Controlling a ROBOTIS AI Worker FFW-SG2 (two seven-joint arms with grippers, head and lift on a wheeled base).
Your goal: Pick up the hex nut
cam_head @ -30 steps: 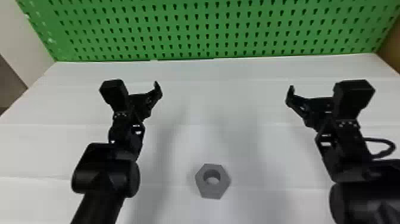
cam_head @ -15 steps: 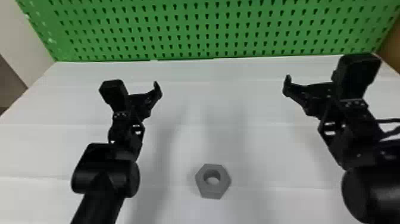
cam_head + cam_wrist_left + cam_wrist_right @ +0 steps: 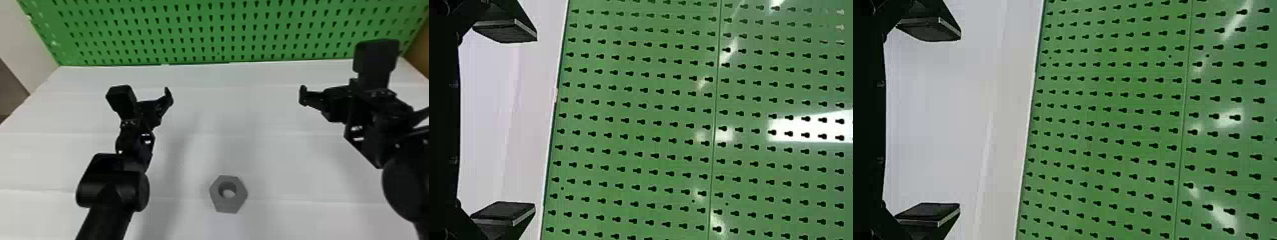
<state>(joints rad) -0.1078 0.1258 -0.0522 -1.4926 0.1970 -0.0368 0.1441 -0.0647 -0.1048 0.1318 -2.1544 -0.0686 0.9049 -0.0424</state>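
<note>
Quietly, the hex nut [image 3: 228,205] is lying flat before me, nearest of all, grey and six-sided, its round hole showing darker inside. It is sitting between my arms, nearer me than both grippers. Beyond it, my left gripper [image 3: 150,107] and right gripper [image 3: 333,100] are hovering above the white surface [image 3: 271,156], each with its two fingers spread wide, pinching nothing. Faint seams are crossing that surface, and soft shadows are falling over it. Farther off, a green pegboard [image 3: 198,28] is standing along the far edge, its dark slots running in rows, a pale wall [image 3: 19,41] rising at left.
</note>
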